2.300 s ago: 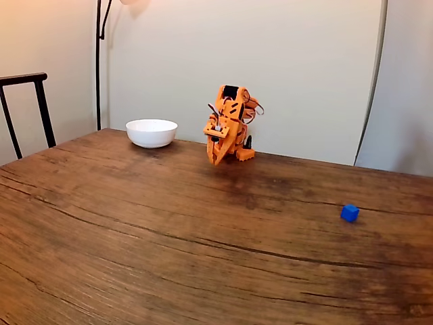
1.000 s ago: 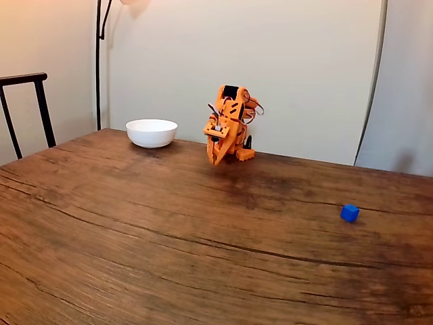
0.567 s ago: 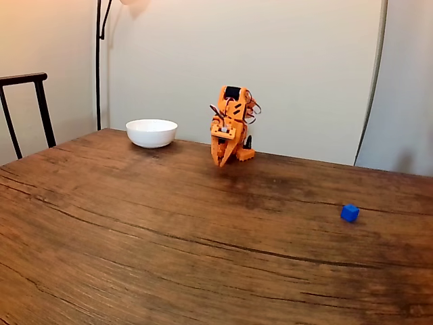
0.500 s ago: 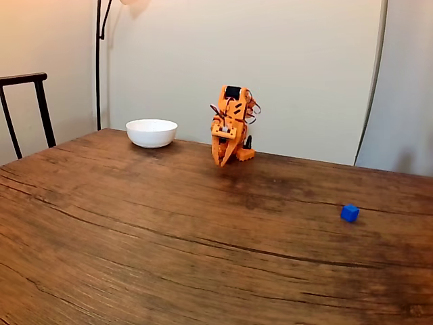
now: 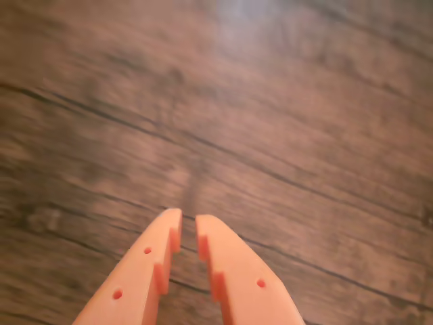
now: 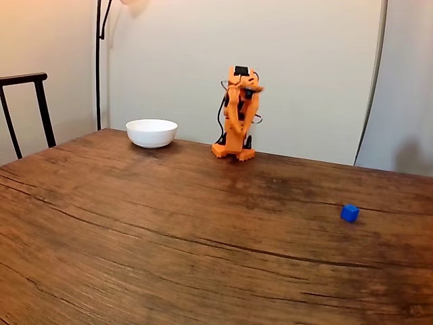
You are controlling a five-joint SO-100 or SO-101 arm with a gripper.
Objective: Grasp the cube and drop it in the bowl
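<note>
The tiny blue cube (image 6: 350,213) rests on the wooden table (image 6: 169,223) at the right in the fixed view. Far off at the back left of the table stands the white bowl (image 6: 151,133). Between them, at the back edge, my orange arm (image 6: 237,122) is raised nearly upright and looks blurred. In the wrist view my gripper (image 5: 188,218) hangs over bare wood. Its two orange fingers (image 5: 145,271) stand almost together, with only a thin slit between them and nothing held.
A dark chair back (image 6: 24,101) stands beyond the table's left edge and a lamp pole (image 6: 99,61) runs up the wall behind the bowl. A broad stretch of wood lies between the arm and the cube.
The arm has unfolded from its crouched rest pose and risen upright, turning toward the right. Cube and bowl have not moved.
</note>
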